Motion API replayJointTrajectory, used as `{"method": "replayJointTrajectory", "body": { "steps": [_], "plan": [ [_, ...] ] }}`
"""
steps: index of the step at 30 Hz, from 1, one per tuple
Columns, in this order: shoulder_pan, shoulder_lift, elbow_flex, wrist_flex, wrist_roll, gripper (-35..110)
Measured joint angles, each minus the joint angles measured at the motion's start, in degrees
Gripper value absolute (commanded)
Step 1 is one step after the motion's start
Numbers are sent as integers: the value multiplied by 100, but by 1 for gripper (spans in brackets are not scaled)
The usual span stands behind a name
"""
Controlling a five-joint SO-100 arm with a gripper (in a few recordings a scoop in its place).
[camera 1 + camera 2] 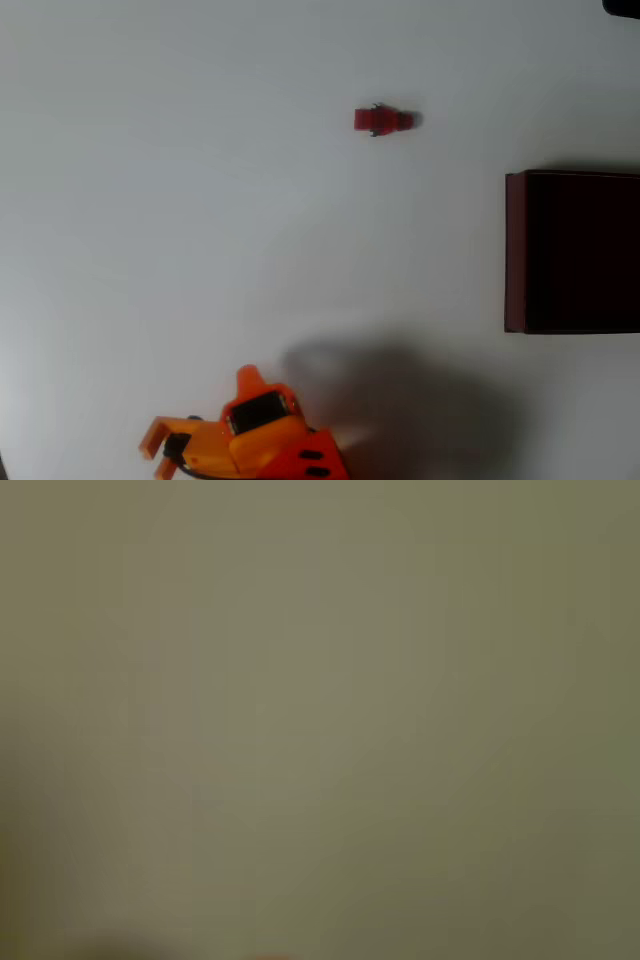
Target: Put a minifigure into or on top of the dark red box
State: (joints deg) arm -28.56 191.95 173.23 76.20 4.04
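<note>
The minifigure [383,120] lies on its side on the white table in the overhead view, upper middle, a bright red body with a small grey end pointing right. The dark red box [515,250] sits at the right edge, open side up, with thin maroon walls and a near-black inside; part of it is cut off by the frame. My orange gripper [160,450] is at the bottom left, far below and left of the minifigure and well away from the box. Its fingers are too foreshortened to show how they stand. The wrist view is a blurred plain surface.
A wide bare stretch of table lies between the arm and the minifigure. The arm casts a soft shadow [400,400] to its right. A small dark object [625,6] pokes in at the top right corner.
</note>
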Motion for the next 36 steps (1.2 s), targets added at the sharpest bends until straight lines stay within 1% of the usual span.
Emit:
{"method": "replayJointTrajectory", "body": {
  "steps": [22, 26, 28, 32, 34, 36],
  "plan": [
    [0, 0, 0, 0, 0, 0],
    [9, 0, 0, 0, 44, 4],
    [18, 0, 0, 0, 343, 10],
    [-114, 9, 9, -18, 1661, 11],
    [-220, 9, 9, -53, 1837, 11],
    [-229, -26, 0, -70, 2083, 15]
  ]
}}
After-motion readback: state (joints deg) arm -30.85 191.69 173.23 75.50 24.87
